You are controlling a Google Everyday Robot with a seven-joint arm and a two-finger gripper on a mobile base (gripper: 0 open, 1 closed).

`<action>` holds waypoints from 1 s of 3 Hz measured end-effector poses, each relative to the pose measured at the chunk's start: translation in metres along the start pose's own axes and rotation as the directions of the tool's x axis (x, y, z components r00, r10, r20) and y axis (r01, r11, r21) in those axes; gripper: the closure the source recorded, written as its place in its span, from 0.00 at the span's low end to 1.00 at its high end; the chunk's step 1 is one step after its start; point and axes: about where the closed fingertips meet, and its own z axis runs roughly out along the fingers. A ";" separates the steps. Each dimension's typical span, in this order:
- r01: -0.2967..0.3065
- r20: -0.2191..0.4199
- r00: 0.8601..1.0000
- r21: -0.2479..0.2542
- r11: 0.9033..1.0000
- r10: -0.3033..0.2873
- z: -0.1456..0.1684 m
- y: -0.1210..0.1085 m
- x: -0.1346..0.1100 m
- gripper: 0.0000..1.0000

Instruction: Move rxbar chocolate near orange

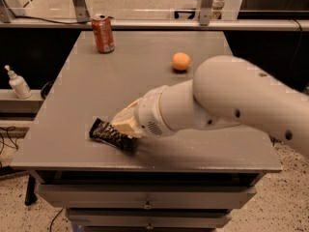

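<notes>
Grey tabletop, claw at shiny rxbar chocolate

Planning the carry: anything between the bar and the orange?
Nothing visible. The gripper is at the bar by the front edge; the orange sits back right, the can far back left, off that line. The arm hides part of the way.

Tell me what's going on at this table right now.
The robot's arm reaches over the grey table, its gripper down at the rxbar chocolate near the front left edge. The bar lies flat, far from the orange toward the back right. A red soda can stands at the back left. The move is not yet done.
</notes>
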 end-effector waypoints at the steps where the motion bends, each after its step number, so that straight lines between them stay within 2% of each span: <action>1: 0.073 -0.056 0.996 0.093 0.993 -0.068 -0.059 -0.031 -0.020 1.00; 2: 0.111 -0.093 0.991 0.162 0.981 -0.097 -0.109 -0.052 -0.033 1.00; 3: 0.077 -0.077 0.995 0.143 0.987 -0.066 -0.102 -0.050 -0.030 0.81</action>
